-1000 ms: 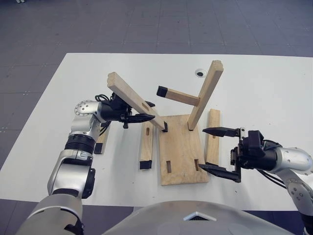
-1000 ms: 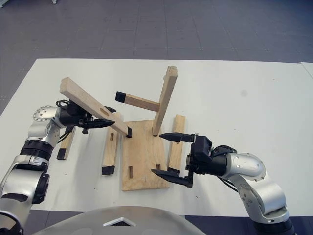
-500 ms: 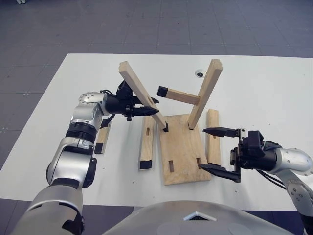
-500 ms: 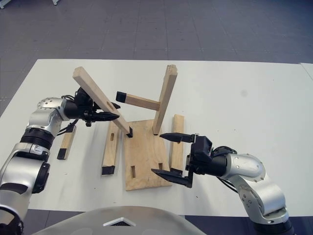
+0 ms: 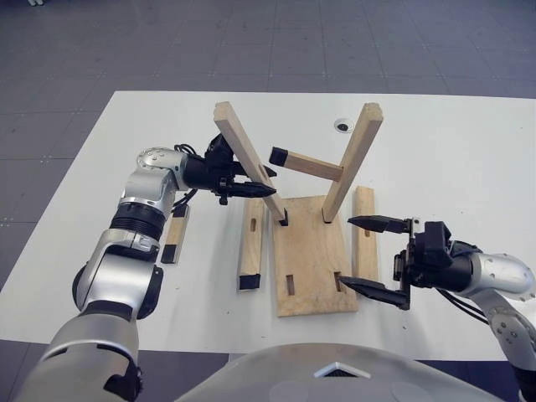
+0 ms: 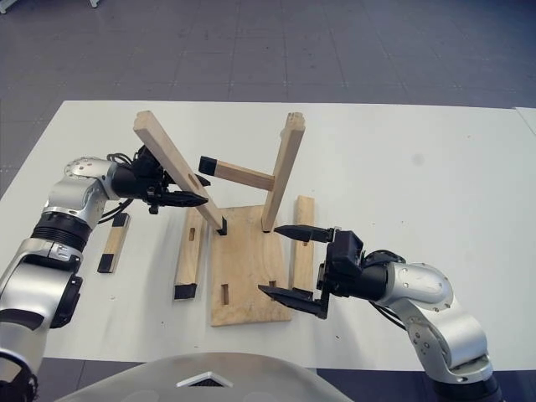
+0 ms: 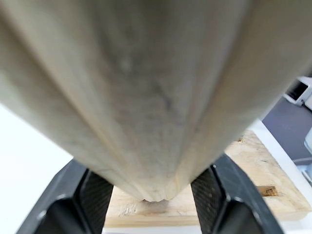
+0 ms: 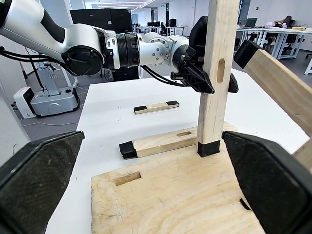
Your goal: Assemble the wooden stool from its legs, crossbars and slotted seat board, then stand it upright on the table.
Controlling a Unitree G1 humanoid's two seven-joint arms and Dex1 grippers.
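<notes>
The slotted seat board lies flat on the white table. My left gripper is shut on a wooden leg; the leg leans, its black foot at the board's far left corner. In the left wrist view the leg sits between the fingers. A second leg stands at the board's far right corner, with a black-tipped crossbar sticking out of it to the left. My right gripper is open by the board's right edge, holding nothing.
A loose leg lies left of the board and another along its right edge, under the right fingers. A short crossbar lies further left. A round hole is in the table behind the stool parts.
The left gripper has swung its leg more upright and moved right, toward the board, with the leg's foot staying at the board's corner. The right arm has barely moved.
</notes>
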